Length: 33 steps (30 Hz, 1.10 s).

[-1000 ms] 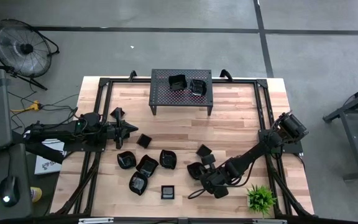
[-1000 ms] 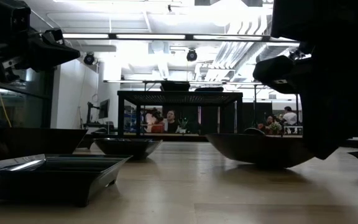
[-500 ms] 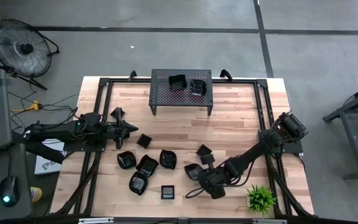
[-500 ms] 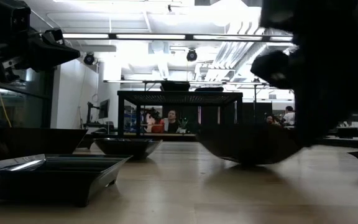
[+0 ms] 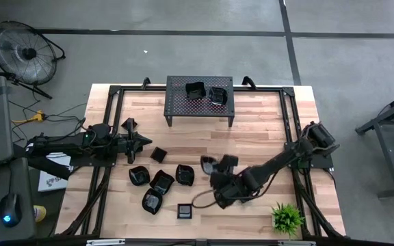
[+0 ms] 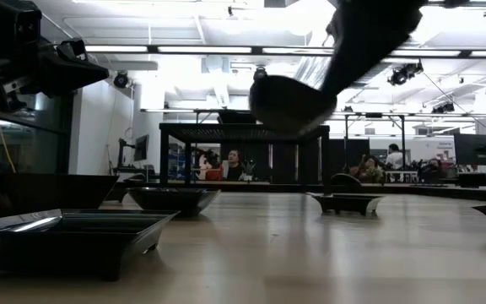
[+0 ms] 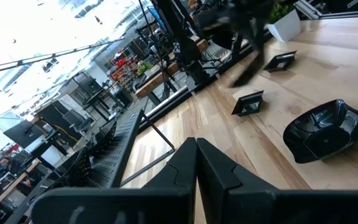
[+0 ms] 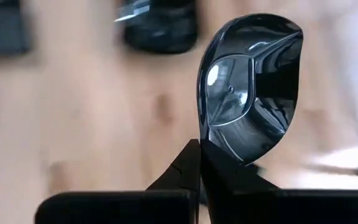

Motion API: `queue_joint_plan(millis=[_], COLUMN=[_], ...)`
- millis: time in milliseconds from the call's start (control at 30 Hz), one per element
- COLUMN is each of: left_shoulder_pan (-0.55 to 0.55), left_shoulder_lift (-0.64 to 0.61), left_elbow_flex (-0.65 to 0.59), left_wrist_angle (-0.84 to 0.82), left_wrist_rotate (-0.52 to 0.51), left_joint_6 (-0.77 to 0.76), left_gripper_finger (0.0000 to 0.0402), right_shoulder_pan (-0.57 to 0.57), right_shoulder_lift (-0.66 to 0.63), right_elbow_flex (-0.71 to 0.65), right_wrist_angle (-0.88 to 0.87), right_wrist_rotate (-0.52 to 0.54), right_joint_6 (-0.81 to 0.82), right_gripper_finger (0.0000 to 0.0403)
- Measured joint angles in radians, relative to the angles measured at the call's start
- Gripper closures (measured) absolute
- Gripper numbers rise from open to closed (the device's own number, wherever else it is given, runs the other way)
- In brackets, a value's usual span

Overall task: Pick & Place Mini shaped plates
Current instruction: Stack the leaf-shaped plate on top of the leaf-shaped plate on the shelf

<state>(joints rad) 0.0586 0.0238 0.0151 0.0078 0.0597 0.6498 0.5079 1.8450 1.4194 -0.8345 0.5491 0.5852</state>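
My right gripper (image 5: 215, 175) hangs over the table's middle, shut on a rounded glossy black mini plate (image 8: 250, 87), which is up in the air (image 6: 289, 101). Several more mini plates lie flat on the wood to its left (image 5: 161, 181), and a square one (image 5: 226, 162) lies just beside it. Two plates (image 5: 195, 89) sit on top of the black perforated stand (image 5: 183, 108) at the far edge. My left gripper (image 5: 146, 141) waits shut and level over the table's left side, with nothing in it. My right gripper pinches the plate's rim (image 8: 215, 147) between its two fingers, at the edge nearest the wrist. The fingers slant down from the table's right. The plate is lifted clear of the table and tipped up on edge, its hollow side showing in the right wrist view.
A potted green plant (image 5: 287, 217) stands at the near right corner. Black frame rails (image 5: 108, 109) run along the table's sides. The wood between the stand and the plates is bare (image 5: 252, 130). A fan (image 5: 19, 49) stands on the floor beyond the far left corner.
My right gripper has risen and gone toward the table's left and far side, rolling its wrist. The rounded plate, which lay flat on the wood, is now lifted clear and tipped on edge. The square plate has stayed where it was.
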Motion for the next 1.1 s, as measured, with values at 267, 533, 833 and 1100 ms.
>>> queue_joint_plan(millis=[267, 533, 833, 1100], left_shoulder_pan=[0.000, 0.000, 0.000, 0.000], left_shoulder_lift=[0.000, 0.000, 0.000, 0.000], left_elbow_flex=[0.000, 0.000, 0.000, 0.000], left_wrist_angle=[0.000, 0.000, 0.000, 0.000], left_wrist_rotate=[0.000, 0.000, 0.000, 0.000], left_joint_6=[0.000, 0.000, 0.000, 0.000], left_gripper_finger=[0.0399, 0.0399, 0.0399, 0.0399], right_shoulder_pan=[-0.091, -0.180, -0.252, -0.322], right_shoulder_lift=[0.000, 0.000, -0.045, -0.150], right_elbow_flex=[0.152, 0.242, 0.285, 0.285], right_wrist_angle=[-0.181, -0.275, -0.327, -0.419], right_wrist_rotate=[0.106, 0.099, 0.076, 0.069], right_joint_6=[0.089, 0.064, -0.006, -0.081], right_gripper_finger=[0.0403, 0.0403, 0.0402, 0.0402])
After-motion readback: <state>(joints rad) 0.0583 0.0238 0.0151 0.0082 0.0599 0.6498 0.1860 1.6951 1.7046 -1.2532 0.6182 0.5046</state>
